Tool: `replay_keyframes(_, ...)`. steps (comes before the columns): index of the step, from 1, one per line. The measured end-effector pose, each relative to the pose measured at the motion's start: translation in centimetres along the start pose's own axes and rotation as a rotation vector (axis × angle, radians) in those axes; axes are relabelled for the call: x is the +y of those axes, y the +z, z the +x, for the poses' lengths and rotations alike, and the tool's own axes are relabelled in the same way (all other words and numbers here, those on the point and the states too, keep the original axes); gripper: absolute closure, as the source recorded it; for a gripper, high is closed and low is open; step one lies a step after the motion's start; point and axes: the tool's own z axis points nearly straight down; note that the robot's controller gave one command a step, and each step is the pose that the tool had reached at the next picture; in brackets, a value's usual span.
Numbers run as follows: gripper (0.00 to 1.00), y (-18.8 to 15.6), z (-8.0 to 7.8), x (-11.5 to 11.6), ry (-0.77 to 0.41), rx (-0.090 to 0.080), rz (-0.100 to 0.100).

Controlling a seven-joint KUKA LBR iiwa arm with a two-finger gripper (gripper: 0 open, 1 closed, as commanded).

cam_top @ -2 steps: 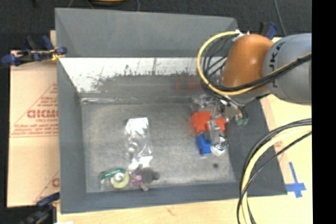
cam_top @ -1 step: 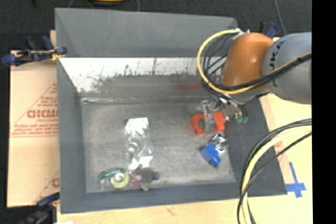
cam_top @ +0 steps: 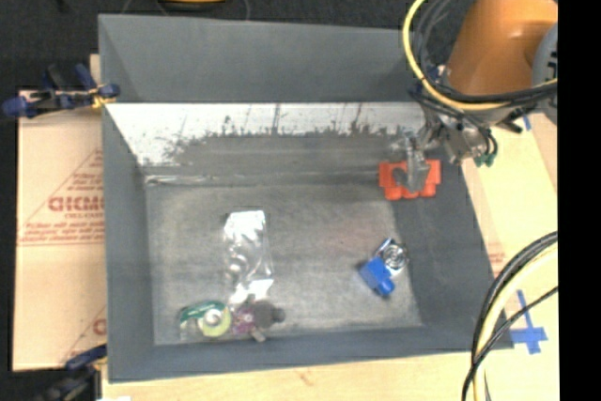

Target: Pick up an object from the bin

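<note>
Nearest me a green disc [cam_top: 208,320] and purple lump [cam_top: 252,318] lie front-left beside a clear packet [cam_top: 246,249], a blue clip [cam_top: 379,274] sits right, and farthest back the tool [cam_top: 414,170] is down on a red block [cam_top: 392,182] in the bin [cam_top: 263,61]'s far right corner, its grip impossible to tell.

The grey bin [cam_top: 310,225] carries a clear bag [cam_top: 247,244], green disc [cam_top: 208,320], purple piece [cam_top: 254,318], blue piece [cam_top: 377,275] and, back right, a red block [cam_top: 409,184].
</note>
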Motion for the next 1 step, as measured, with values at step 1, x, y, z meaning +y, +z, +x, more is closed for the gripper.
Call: replay_keyframes(1, 1.00, 3.70, 0.68, 1.99, -0.374, 0.011, -0.010)
